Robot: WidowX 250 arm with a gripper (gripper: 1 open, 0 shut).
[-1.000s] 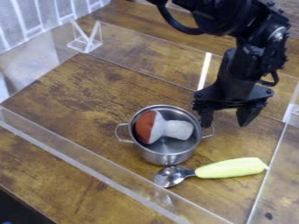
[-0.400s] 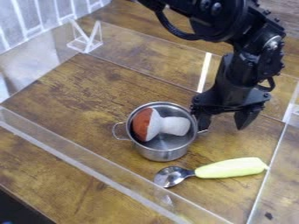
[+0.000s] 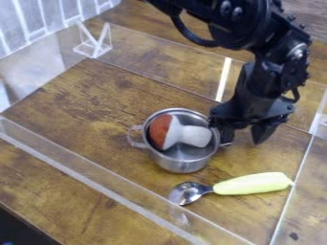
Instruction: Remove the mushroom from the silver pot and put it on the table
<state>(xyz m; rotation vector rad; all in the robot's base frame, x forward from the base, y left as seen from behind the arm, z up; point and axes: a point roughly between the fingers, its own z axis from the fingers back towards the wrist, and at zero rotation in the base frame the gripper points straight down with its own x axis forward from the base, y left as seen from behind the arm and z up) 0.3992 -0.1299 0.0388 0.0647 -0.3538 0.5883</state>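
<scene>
The silver pot [image 3: 179, 161] stands on the brown wooden table [image 3: 76, 115], right of centre. The mushroom [image 3: 170, 131] lies tilted inside it, red-orange cap to the left and white stem [image 3: 196, 138] pointing right toward my gripper [image 3: 240, 134]. My gripper points steeply down at the pot's right rim. Its left finger [image 3: 220, 132] is at the rim, right by the stem's end; the other finger stands outside the pot. The fingers are still apart but narrower than before. I cannot tell whether they pinch the stem.
A spoon [image 3: 243, 185] with a yellow-green handle lies just in front of the pot. Clear acrylic walls [image 3: 76, 163] edge the table at the front, left and back. A clear stand [image 3: 92, 40] sits at the back left.
The fingers have drawn closer together at the pot's right rim. The pot has shifted slightly up and to the right with the mushroom inside. The arm has moved down and a little to the left.
</scene>
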